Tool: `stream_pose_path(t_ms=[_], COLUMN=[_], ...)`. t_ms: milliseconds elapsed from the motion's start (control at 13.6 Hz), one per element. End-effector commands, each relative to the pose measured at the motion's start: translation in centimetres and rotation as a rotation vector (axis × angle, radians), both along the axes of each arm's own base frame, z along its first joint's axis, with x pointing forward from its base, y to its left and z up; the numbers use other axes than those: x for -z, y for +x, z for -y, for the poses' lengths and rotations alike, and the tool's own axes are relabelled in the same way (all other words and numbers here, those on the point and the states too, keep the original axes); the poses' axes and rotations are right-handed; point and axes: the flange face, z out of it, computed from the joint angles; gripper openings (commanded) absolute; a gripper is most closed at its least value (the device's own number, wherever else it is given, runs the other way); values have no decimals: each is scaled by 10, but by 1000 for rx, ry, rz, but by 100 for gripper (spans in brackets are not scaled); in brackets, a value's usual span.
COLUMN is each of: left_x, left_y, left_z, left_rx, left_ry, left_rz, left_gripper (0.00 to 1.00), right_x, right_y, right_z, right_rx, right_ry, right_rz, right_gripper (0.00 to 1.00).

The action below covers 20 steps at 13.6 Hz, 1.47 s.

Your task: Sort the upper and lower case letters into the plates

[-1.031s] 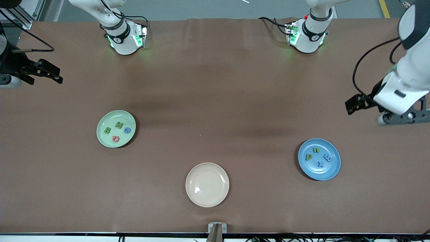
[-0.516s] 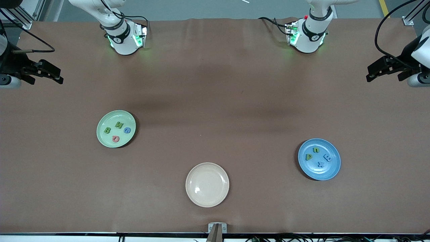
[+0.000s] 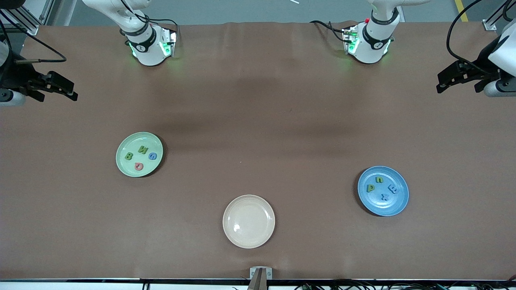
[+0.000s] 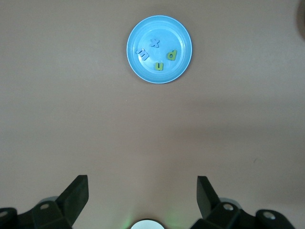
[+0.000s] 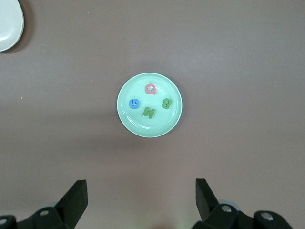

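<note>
Only three low round plates stand on the brown table cloth (image 3: pixel 258 100): pale mint green (image 3: pixel 122 165), medium blue (image 3: pixel 399 205), cream-beige (image 3: pixel 248 237), well apart.

The front view looks down from high over the near edge of the table (image 3: pixel 258 100), facing the two arm bases at the top edge. The left wrist view looks straight down from well above on the blue plate (image 4: pixel 159 49), the right wrist view likewise on the mint green plate (image 5: pixel 149 105). Each plate also shows in the front view, and the cream plate (image 5: pixel 7 24) enters one corner.
</note>
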Motion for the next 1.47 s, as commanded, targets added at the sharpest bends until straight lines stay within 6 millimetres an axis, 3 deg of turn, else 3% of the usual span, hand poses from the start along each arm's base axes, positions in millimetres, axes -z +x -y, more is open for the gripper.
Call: stream_pose_path(t_ms=[0,1400], left_x=[3,-4], left_y=[-5,1], left_z=[0,13], left_rx=[16,-14], left_ry=[2,-8], left_rz=[10,39], left_gripper=[100,100], right_x=[2,2], right_y=[-9,-8], right_z=[3,3], right_rx=[5,-1], right_ry=[-7,-37], right_rz=[4,8], right_gripper=[100,100])
